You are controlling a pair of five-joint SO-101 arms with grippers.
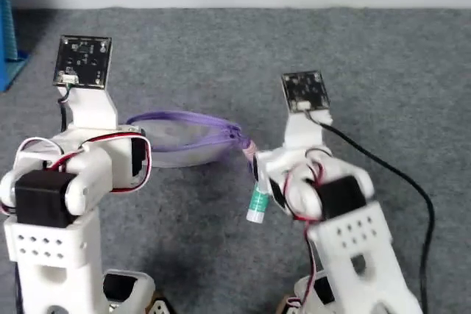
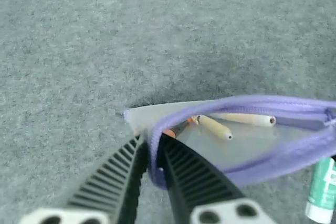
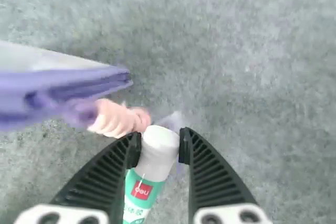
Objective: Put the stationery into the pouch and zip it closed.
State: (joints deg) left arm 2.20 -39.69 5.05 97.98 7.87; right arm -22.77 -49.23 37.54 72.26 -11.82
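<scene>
With the left gripper I'm pinching the pouch by its purple zip edge, probably to hold the mouth open; pens are lying inside, just past the fingertips. The right gripper is clamping the glue stick at its white end, with the zip tab just ahead of the fingers, likely lining up the drop.

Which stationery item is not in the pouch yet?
The green-and-white glue stick, clamped in the right gripper beside the zipper end of the pouch; the two cream pens lie inside it.
</scene>
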